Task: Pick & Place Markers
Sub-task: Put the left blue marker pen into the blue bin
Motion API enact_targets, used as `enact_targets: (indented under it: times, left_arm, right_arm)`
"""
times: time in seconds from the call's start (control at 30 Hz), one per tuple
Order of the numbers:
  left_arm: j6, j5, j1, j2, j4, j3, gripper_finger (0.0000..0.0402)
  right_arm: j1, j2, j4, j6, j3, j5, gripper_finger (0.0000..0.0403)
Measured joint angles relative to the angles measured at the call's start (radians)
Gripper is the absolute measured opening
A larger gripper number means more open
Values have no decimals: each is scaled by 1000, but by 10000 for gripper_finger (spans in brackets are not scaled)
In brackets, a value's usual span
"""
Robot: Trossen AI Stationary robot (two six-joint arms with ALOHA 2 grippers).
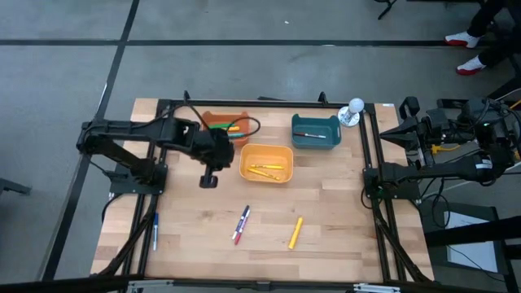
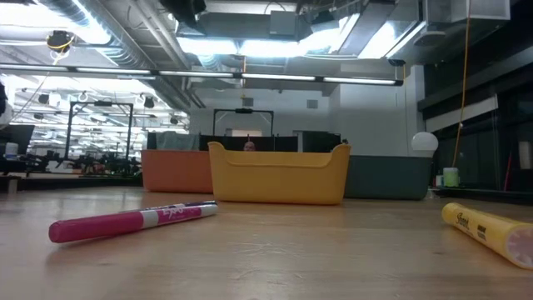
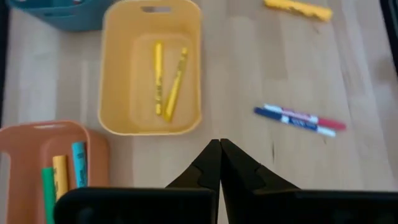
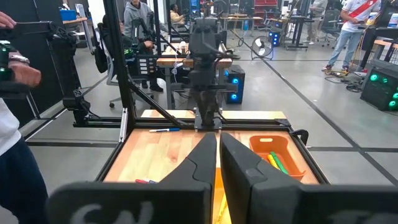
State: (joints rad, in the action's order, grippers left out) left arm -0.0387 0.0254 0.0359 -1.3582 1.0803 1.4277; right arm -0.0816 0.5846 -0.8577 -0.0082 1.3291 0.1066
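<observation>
The left gripper [image 1: 209, 180] is held over bare wood just beside the yellow bin [image 1: 281, 152], on the side away from the teal bin; its fingers [image 3: 208, 167] are pressed together with nothing between them. Two yellow markers [image 3: 166, 79] are seen lying inside the yellow bin, side by side. In the orange bin [image 1: 210, 120], behind the left arm, green, yellow and blue markers [image 3: 62, 177] are laid together. On the open table [image 1: 342, 220] nearer the front edge, a red marker and a blue marker [image 1: 242, 224] lie touching along their length, and a yellow marker [image 1: 295, 232] lies apart from them toward the right arm's side. Another blue marker [image 1: 155, 231] rests beside the left frame rail. One marker [image 1: 309, 135] is seen in the teal bin [image 1: 316, 142]. The right gripper [image 4: 217, 165] is parked at the table's right edge, its fingers clenched and empty.
</observation>
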Motion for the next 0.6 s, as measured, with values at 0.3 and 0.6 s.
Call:
enact_targets:
  times: [0.3,0.6]
  left_arm:
    - [-140,-1,95,0,48,0,4]
    - [-60,-1,202,0,48,0,5]
  right_arm:
    - [0,0,0,0,0,0,23]
    - [0,0,0,0,0,0,23]
